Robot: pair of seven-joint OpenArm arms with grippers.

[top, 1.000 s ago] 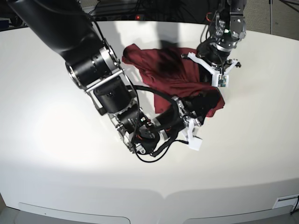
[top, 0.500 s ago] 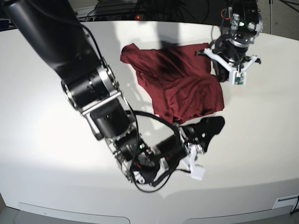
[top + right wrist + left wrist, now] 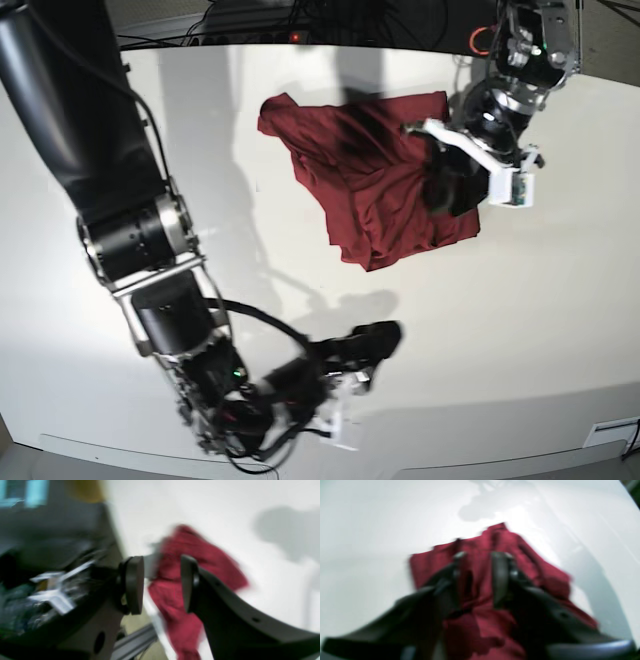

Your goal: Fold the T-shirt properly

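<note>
The maroon T-shirt [image 3: 365,175] lies crumpled in a rough folded heap at the far middle of the white table [image 3: 520,330]. My left gripper [image 3: 448,192] hovers over the shirt's right part. In the left wrist view its fingers [image 3: 500,577] stand apart, open, with the T-shirt [image 3: 480,545] beneath them. My right gripper [image 3: 380,345] hangs high over bare table, well in front of the shirt. In the blurred right wrist view its pads [image 3: 135,585] are apart with nothing between them, and the T-shirt [image 3: 212,565] shows beyond.
The right arm's bulky black links [image 3: 140,240] run down the left side of the table to its near edge. Cables and dark gear [image 3: 300,15] sit behind the far edge. A small white plate [image 3: 610,435] sits at the near right rim.
The right gripper pulled back from the shirt's near corner toward the table's front. The left gripper swung out to the right, then came back over the shirt's right side with its jaws open.
</note>
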